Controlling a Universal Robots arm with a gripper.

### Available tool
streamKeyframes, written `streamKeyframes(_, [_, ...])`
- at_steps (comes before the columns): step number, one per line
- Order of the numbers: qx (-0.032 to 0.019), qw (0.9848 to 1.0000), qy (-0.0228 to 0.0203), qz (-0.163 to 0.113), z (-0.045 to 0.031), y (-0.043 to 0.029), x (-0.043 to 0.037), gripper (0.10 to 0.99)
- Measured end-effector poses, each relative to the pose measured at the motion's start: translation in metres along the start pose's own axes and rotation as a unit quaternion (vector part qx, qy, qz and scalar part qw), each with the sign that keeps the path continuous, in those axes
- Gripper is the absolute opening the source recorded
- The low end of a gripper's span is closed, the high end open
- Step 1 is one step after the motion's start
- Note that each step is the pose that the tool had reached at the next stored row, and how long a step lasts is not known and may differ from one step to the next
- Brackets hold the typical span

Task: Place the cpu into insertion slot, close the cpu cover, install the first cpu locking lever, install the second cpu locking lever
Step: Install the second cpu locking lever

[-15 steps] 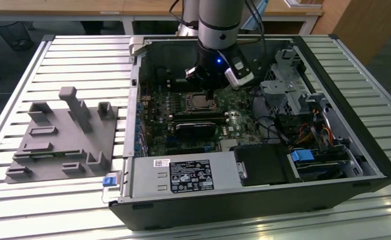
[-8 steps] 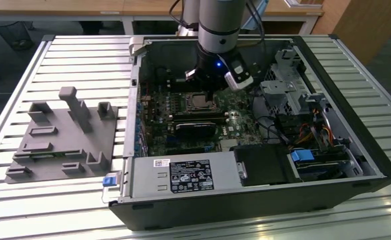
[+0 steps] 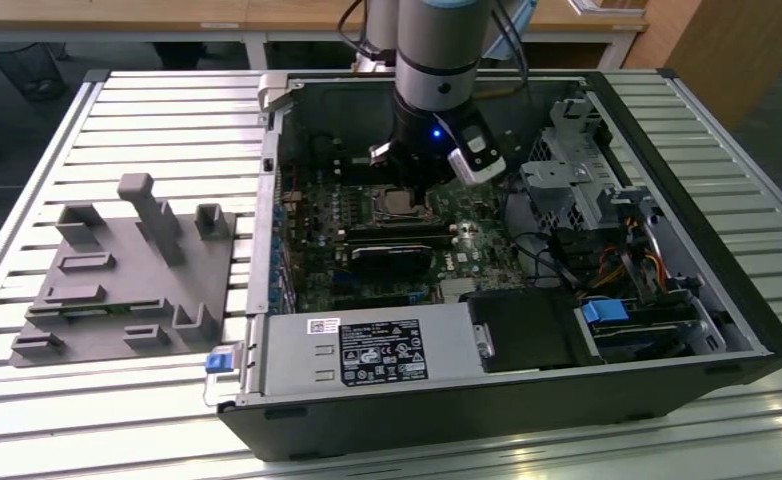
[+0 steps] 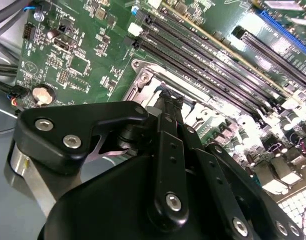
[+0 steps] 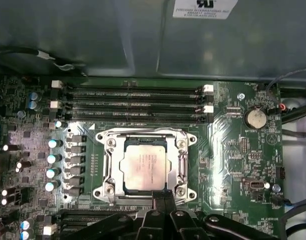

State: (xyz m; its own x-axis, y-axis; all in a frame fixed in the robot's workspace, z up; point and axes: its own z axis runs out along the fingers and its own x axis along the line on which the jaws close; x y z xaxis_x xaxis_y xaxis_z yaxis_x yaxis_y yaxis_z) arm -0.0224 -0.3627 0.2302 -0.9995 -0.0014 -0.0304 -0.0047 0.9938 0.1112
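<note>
Dull silver metal marks the small flat square cpu (image 5: 145, 169), which lies flat inside the insertion slot (image 5: 109, 167), a square socket with a bright metal frame and corner screws set into the green circuit board (image 5: 232, 150). Long black memory slots (image 5: 138, 102) run parallel just beside the socket, and a round coin battery (image 5: 255, 118) sits near them on the board. In the first wrist view the black claw (image 5: 160, 202) hangs directly at the socket's edge, its fingertips drawn close together with nothing seen between them. In the second wrist view the claw's black linkage (image 4: 167, 165) points down at the socket frame (image 4: 143, 80). In the exterior view the grey robot arm (image 3: 434, 60) reaches down into the open black computer case (image 3: 498, 400), which lies on a slatted white tabletop (image 3: 124, 110) beside a grey plastic fixture (image 3: 131, 270) at the exterior view's left.
</note>
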Motion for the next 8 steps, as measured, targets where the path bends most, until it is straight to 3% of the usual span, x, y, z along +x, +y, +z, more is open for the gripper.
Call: streamKeyframes(8, [-0.0021,1.0,0.0,0.0,0.0005,-0.0056,0.0071,0.106])
